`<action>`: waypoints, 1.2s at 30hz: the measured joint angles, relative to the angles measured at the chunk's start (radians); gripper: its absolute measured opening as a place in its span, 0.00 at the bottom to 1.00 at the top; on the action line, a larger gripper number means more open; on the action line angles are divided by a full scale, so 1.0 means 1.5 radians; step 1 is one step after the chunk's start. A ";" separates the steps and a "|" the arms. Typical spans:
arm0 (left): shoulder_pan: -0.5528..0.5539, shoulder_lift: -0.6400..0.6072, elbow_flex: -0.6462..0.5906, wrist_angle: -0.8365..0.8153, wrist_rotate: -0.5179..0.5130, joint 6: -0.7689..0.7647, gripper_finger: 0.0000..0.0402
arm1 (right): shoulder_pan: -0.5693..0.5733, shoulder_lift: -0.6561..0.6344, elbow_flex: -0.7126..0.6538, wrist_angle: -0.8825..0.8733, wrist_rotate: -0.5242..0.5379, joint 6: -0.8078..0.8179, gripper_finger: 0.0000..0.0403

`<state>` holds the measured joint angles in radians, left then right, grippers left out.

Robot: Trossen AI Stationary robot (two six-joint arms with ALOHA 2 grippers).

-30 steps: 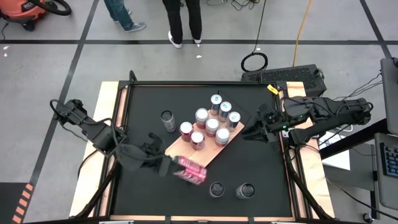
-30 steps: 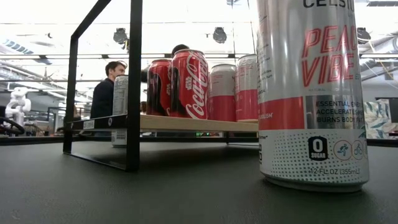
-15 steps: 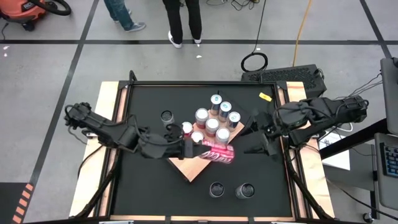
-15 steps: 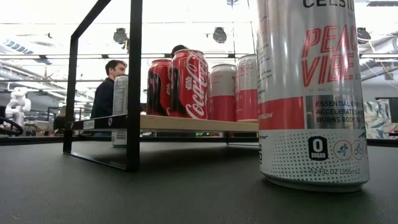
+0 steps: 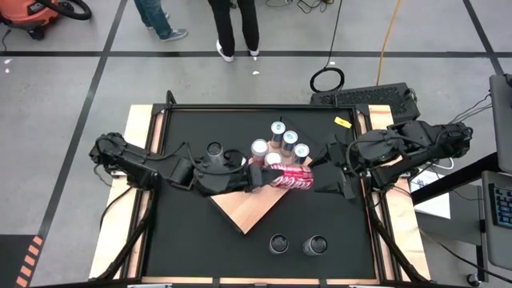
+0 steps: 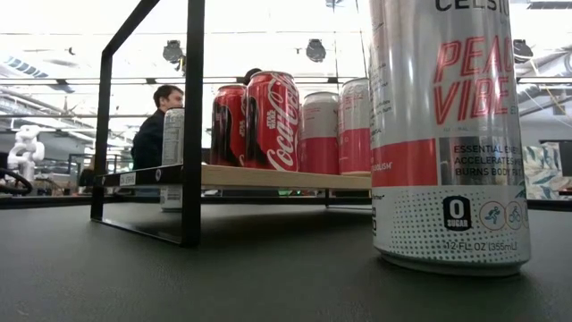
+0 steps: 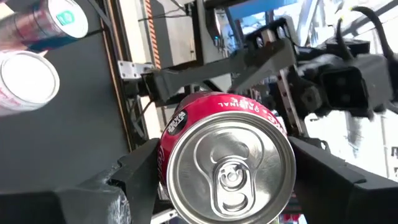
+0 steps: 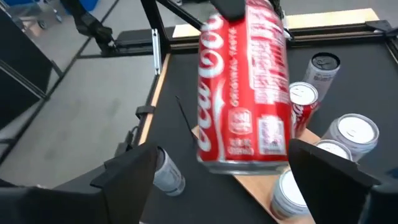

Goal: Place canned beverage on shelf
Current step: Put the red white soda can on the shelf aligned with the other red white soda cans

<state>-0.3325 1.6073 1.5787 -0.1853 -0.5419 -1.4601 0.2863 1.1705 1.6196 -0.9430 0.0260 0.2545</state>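
I am holding a red cylindrical aluminium cola can [image 7: 227, 163] lying sideways between the fingers of my left gripper [image 5: 254, 177], which are pinching its sides. Just past its far end my right gripper [image 5: 328, 181] is standing with its fingers spread apart, either side of the can but not touching it.

Directly beneath the can, the flat light-brown wooden shelf with a thin black edge [image 5: 244, 210] is carrying several upright cans [image 5: 281, 146] crowded at the end beyond my grippers; the end nearer me is bare. So I judge the task partly done: this can is not yet set down, and three more cans [image 5: 297, 244] are standing on the black tabletop [image 5: 186, 248].

The low view is showing no gripper, only the filled shelf and a tall white can [image 6: 444, 134]. My right wrist view is best showing the held can's label.
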 joint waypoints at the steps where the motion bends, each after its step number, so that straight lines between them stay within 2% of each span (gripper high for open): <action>1: 0.002 0.001 0.000 -0.001 0.000 -0.001 0.71 | 0.000 0.001 0.000 -0.003 0.002 -0.004 0.84; 4: 0.006 0.001 0.000 -0.001 0.001 -0.001 0.71 | 0.000 0.001 0.000 -0.017 0.005 -0.017 0.84; 10: 0.012 0.001 0.000 -0.004 0.009 -0.001 0.71 | 0.000 0.001 0.000 -0.018 0.062 -0.057 0.84; 14: 0.013 0.001 0.000 -0.004 0.009 0.000 0.71 | 0.000 0.001 0.000 0.004 0.091 -0.042 0.84; 24: 0.009 0.001 0.000 -0.004 0.009 0.041 0.71 | 0.000 0.011 0.000 0.025 0.085 -0.034 0.83; 31: 0.006 0.000 0.000 -0.006 0.009 0.078 0.71 | 0.002 0.025 0.000 0.021 0.035 0.027 0.83; 36: 0.006 0.000 0.000 -0.012 0.010 0.094 0.71 | 0.002 0.044 0.000 0.022 0.034 0.032 0.83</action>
<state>-0.3237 1.6073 1.5787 -0.2028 -0.5270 -1.3186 0.2890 1.2359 1.6199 -0.9096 0.0768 0.3023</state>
